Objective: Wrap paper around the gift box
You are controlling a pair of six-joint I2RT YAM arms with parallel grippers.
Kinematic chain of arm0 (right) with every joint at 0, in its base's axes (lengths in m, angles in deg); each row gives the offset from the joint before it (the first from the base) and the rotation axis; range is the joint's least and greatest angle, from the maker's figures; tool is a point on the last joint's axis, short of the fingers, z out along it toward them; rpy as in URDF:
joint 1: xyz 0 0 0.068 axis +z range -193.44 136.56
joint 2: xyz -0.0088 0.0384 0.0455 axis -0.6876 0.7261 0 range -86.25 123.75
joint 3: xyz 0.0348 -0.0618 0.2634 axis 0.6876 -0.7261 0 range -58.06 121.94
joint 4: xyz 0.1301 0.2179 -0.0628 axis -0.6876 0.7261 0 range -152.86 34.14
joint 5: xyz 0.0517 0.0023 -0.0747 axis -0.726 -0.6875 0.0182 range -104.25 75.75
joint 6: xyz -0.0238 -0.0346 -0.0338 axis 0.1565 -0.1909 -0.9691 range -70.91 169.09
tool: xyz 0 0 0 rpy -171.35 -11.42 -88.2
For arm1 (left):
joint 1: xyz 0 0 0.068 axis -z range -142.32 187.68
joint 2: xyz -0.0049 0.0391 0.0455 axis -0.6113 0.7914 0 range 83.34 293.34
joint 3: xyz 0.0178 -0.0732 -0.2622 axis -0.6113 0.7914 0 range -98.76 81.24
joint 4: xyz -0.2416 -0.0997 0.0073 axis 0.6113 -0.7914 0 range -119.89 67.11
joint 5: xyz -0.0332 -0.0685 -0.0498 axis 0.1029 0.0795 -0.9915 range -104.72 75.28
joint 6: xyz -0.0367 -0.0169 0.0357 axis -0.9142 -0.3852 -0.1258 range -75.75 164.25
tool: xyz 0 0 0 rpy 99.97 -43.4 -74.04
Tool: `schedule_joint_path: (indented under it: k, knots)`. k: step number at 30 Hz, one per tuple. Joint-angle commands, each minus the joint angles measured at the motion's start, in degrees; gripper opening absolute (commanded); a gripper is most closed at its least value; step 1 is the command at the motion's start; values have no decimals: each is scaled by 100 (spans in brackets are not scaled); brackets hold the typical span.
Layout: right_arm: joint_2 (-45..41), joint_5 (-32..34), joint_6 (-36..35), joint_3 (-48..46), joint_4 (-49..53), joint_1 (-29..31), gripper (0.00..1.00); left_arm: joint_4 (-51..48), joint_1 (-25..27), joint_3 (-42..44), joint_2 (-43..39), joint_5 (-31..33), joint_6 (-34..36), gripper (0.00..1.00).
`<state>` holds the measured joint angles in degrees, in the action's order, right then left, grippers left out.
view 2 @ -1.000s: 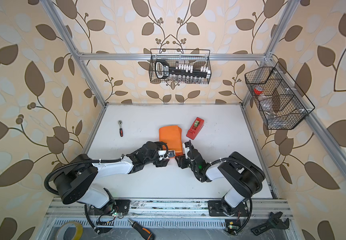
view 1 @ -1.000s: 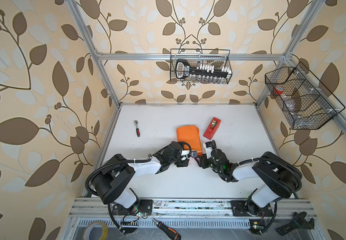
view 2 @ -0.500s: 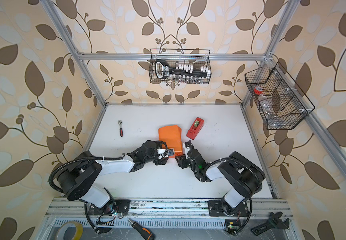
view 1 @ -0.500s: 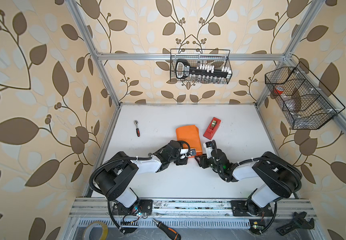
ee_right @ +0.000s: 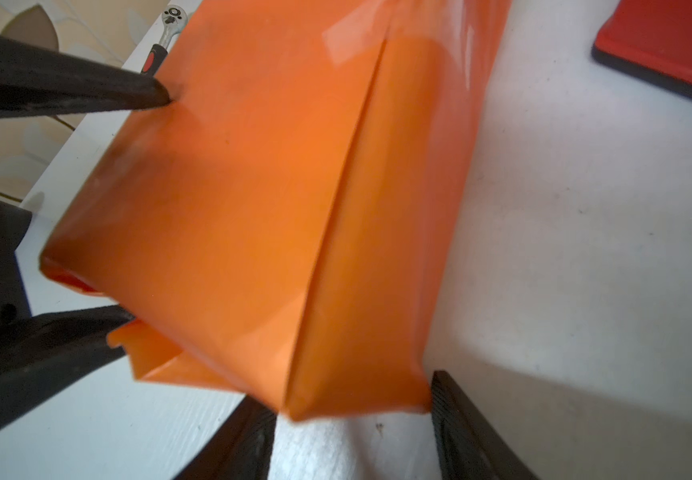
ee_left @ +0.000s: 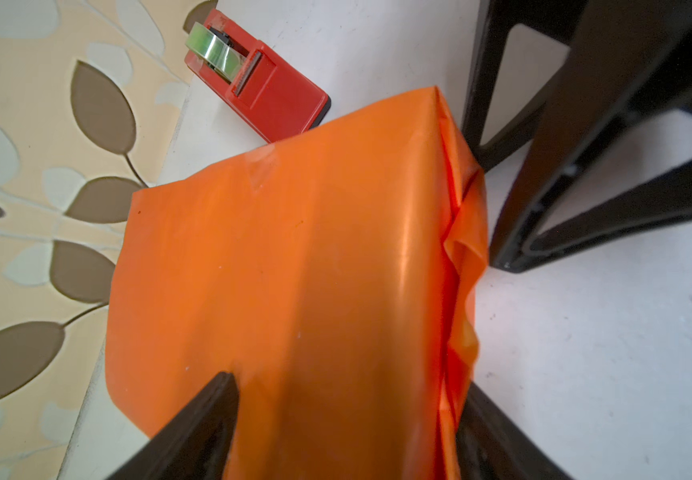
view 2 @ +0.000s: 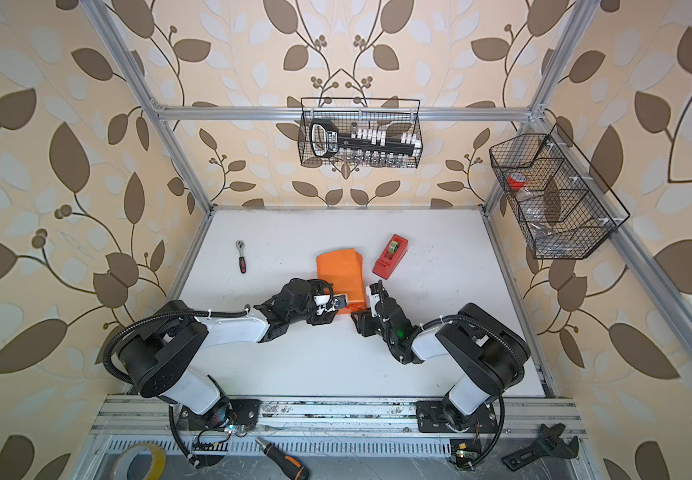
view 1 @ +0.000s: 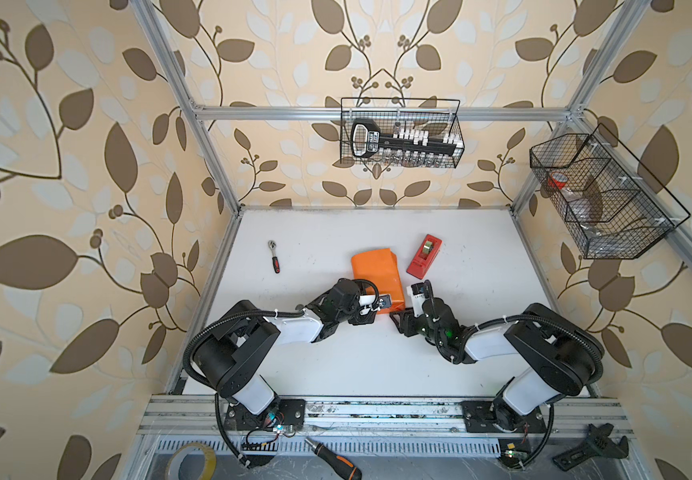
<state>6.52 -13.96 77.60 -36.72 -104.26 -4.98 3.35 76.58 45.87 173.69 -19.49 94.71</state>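
Tabletop: white tabletop (view 1: 336,365) is sitting inside an aluminium frame, with leaf-patterned wallpaper running round it.
Paper: the paper (view 1: 375,274) is lying mid-table, bright orange face out, folded into a parcel with a lengthwise seam on top.
Gift box: the gift box is not showing anywhere; I am judging it to be lying inside the parcel.
Left claw: the left gripper (ee_left: 350,384) is straddling the parcel's near end, jaws wide, one finger on top and one at the crumpled end flap; whether it is clamping, I cannot tell.
Right claw: the right gripper (ee_right: 352,399) is sitting half-spread at the parcel's near corner, with that corner between its jaws.
Risk: the end flap is hanging loose with no tape showing, so a hard squeeze could be crushing or tearing it. A push could be sliding the parcel into the red tape dispenser (ee_left: 269,95) just beside it.
Writing: the tool holder in the wire basket (view 1: 402,133) is carrying a label too small to read; nothing else is showing lettering.
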Motion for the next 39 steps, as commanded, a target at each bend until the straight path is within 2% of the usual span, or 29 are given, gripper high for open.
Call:
schedule_joint_path:
  k: [1,6,14,22,30,33,36,39]
  knots:
    - [-36,95,-12,75,34,-41,60,-114,-91,28,97,-231,105,76]
    - [-159,115,-45,63,130,-82,61,-130,-103,75,135,-229,121,73]
    - [-43,111,-56,210,151,-135,67,-87,-111,127,188,-234,103,73]
    - [110,138,-8,436,86,-130,66,-120,-117,112,160,-295,69,74]
    - [121,138,41,442,58,-136,64,-38,-118,132,131,-260,56,89]
    - [140,119,79,432,14,-132,64,-29,-113,103,210,-205,45,91]
    - [136,101,89,424,-8,-134,63,-26,-115,59,285,-72,60,90]
    - [98,102,87,406,9,-136,63,-57,-116,35,347,34,76,84]
